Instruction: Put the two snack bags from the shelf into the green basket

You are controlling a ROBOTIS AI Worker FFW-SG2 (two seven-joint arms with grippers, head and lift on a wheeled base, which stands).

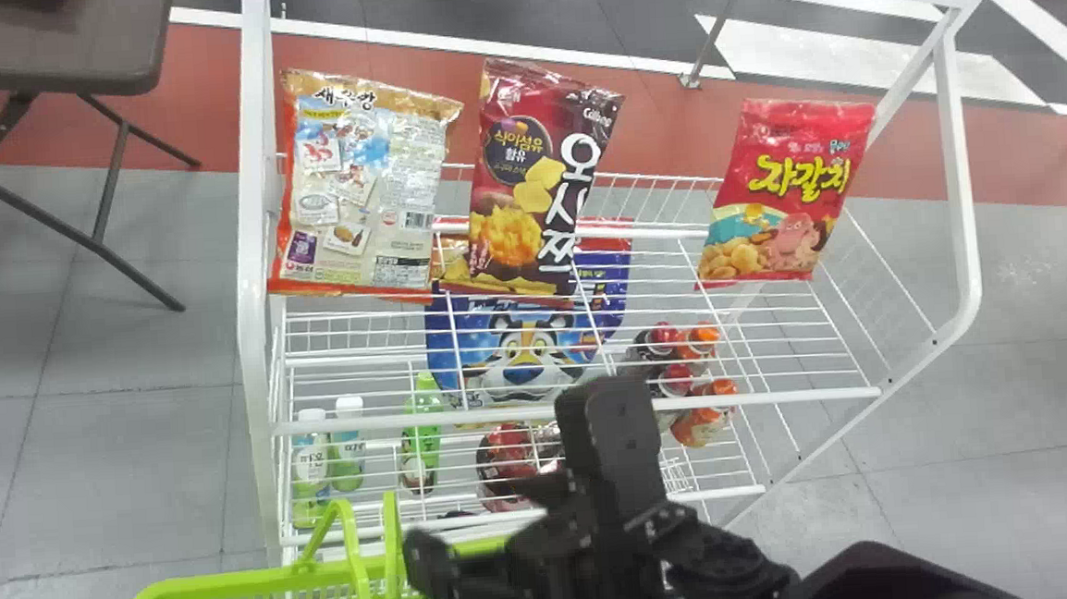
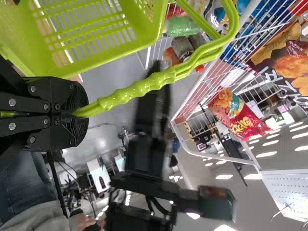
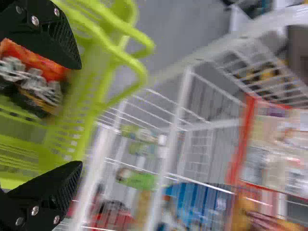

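Observation:
My right gripper point(image 1: 515, 486) is over the green basket point(image 1: 236, 582); in the right wrist view the right gripper point(image 3: 79, 115) stands open, its fingers apart. Between and beyond them, an orange-red and dark package point(image 3: 36, 82) lies inside the basket point(image 3: 72, 139). In the left wrist view my left gripper point(image 2: 79, 113) is shut on the handle point(image 2: 139, 89) of the basket point(image 2: 96, 29). On the upper rack stand an orange-and-white bag point(image 1: 355, 190), a dark red bag point(image 1: 531, 184) and a red bag point(image 1: 782, 192), the last set apart at the right.
The white wire rack point(image 1: 503, 414) stands behind the basket. Lower levels hold a blue tiger-faced bag point(image 1: 518, 351), green-and-white bottles point(image 1: 348, 445) and orange-capped bottles point(image 1: 703, 419). At the back left is a brown folding table point(image 1: 46, 51).

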